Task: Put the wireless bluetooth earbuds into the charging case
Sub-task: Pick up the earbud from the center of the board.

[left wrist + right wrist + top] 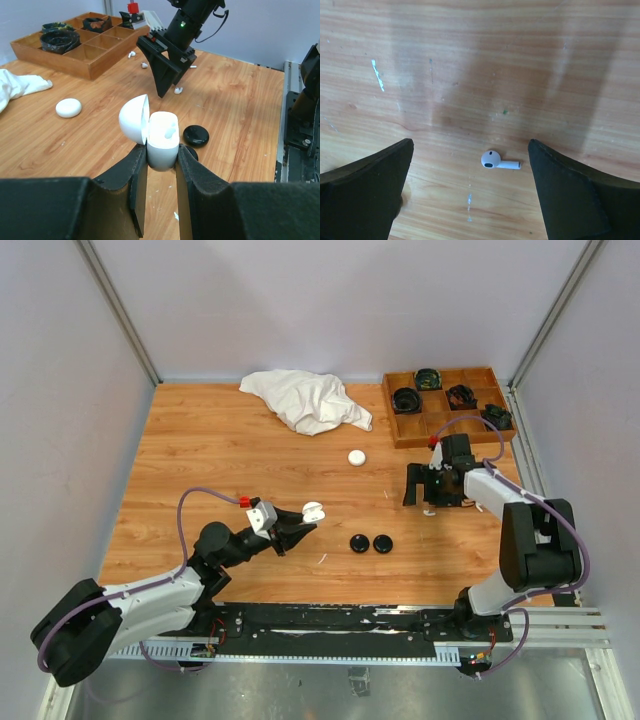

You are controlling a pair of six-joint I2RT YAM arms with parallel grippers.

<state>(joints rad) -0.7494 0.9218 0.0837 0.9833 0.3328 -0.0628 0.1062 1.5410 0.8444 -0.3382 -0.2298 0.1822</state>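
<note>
My left gripper (297, 525) is shut on an open white charging case (313, 510) and holds it above the table. In the left wrist view the gripper (161, 154) grips the case body (162, 142); its lid (134, 119) is flipped open to the left, and its earbud slots are empty. My right gripper (425, 495) is open and empty, just above the table. In the right wrist view the gripper (470, 147) has a white earbud (497, 161) lying flat between its spread fingers. More white earbuds (144, 64) lie behind it.
A closed white case (356, 457) lies mid-table. Two black round cases (358, 543) (383, 543) lie near the front. A crumpled white cloth (308, 400) lies at the back. A wooden compartment tray (445, 432) with coiled black items stands at the back right.
</note>
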